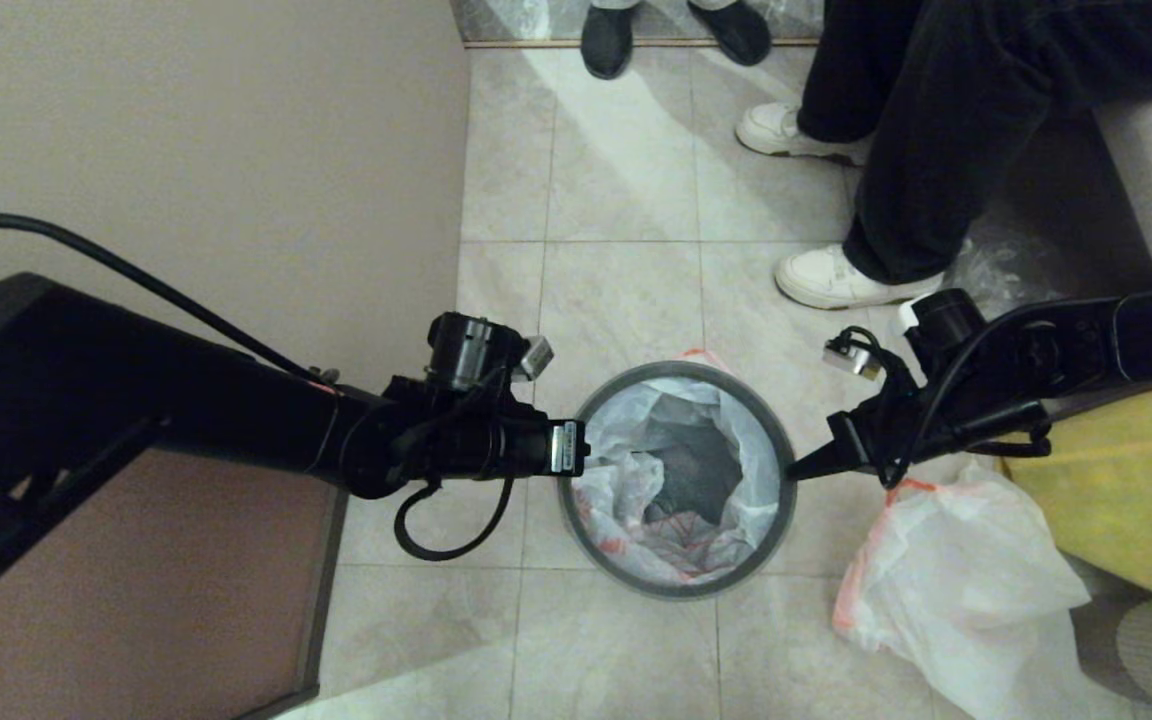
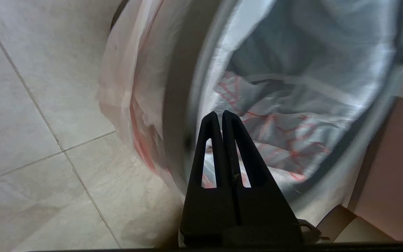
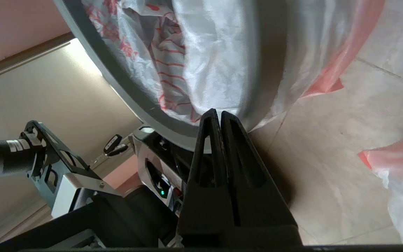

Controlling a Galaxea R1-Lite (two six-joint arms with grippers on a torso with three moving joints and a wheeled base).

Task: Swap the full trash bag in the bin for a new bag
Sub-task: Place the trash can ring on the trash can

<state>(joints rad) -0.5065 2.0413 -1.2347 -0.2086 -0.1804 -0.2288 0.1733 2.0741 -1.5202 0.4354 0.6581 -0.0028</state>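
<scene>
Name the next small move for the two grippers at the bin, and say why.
Probably press the grey ring down: both shut grippers, left and right, sit at opposite sides of the bin, with the new bag already lining it.

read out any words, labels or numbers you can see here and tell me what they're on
Nothing can be read.
Red print on the new bag lining the bin: too crumpled and blurred to read.
White sticker on the left wrist, just behind the left gripper: too small to read.
</scene>
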